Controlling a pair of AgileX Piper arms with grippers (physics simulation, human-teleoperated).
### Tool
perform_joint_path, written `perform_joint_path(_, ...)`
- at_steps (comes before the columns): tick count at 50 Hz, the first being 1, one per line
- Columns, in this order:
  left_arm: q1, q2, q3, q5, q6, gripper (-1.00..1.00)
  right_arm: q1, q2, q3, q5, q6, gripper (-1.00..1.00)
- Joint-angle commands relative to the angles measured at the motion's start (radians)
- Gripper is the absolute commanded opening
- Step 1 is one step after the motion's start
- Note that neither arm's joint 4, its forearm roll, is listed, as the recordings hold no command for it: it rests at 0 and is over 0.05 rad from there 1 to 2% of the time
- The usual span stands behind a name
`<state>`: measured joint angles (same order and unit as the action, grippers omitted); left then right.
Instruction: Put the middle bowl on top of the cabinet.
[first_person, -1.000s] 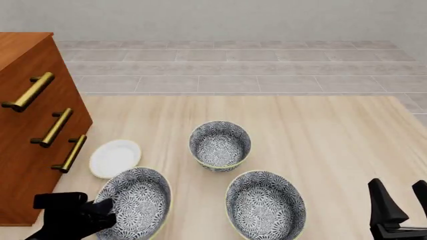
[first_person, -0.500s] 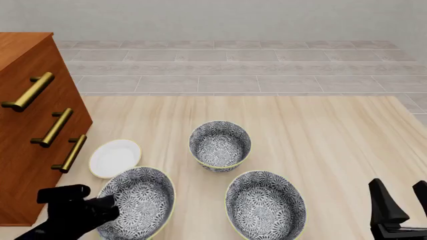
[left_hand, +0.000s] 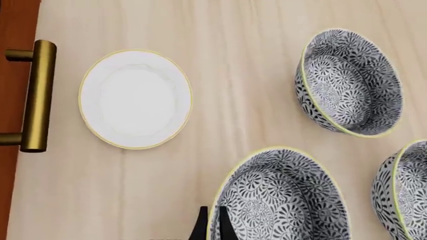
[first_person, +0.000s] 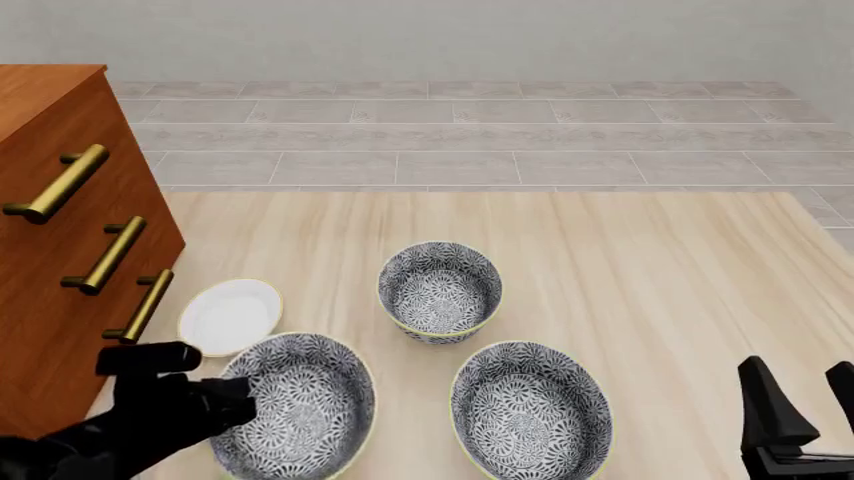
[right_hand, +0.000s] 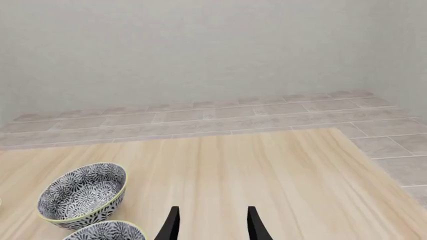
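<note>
Firstly, left wrist view: left gripper (left_hand: 212, 227) has its jaws narrow, pinching the rim of the near-left bowl (left_hand: 280, 200). The white plate (left_hand: 135, 98) lies just beside the cabinet (left_hand: 13, 20).

Front view: the middle bowl (first_person: 441, 290) stands upright on the table (first_person: 641, 260), farther out than its two neighbours, untouched, well apart from the cabinet. The right-hand bowl (first_person: 531, 410) is free.

Right wrist view: right gripper (right_hand: 212, 225) has its jaws wide, holding nothing, above bare tabletop.
</note>
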<state>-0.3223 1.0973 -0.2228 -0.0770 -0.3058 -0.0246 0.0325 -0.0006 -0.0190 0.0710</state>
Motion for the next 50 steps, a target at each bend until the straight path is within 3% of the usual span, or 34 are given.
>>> perform_joint_path(1, -0.063, -0.083, -0.061, 0.139, -0.072, -1.0, 0.0, 0.003, 0.0, -0.001, 0.004, 1.0)
perform_joint_path(14, -0.086, -0.128, -0.12, 0.235, -0.126, -1.0, 0.003, 0.012, 0.0, -0.008, 0.004, 1.0)
perform_joint_path(15, -0.107, -0.12, -0.13, 0.253, -0.159, -1.0, 0.002, 0.016, 0.0, -0.01, 0.004, 1.0)
perform_joint_path(17, -0.083, -0.14, -0.164, 0.286, -0.097, -1.0, 0.003, 0.017, 0.0, -0.011, 0.003, 1.0)
perform_joint_path(19, -0.094, -0.144, -0.172, 0.296, -0.108, -1.0, 0.003, 0.017, 0.0, -0.011, 0.002, 1.0)
perform_joint_path(21, -0.074, -0.17, -0.207, 0.329, -0.069, -1.0, 0.003, 0.014, 0.0, -0.008, 0.001, 1.0)
perform_joint_path(31, -0.058, -0.192, -0.284, 0.396, -0.085, -1.0, 0.004, 0.023, 0.0, -0.017, 0.0, 1.0)
perform_joint_path(50, -0.02, -0.142, -0.457, 0.543, -0.035, -1.0, 0.0, 0.01, 0.0, -0.006, 0.0, 1.0)
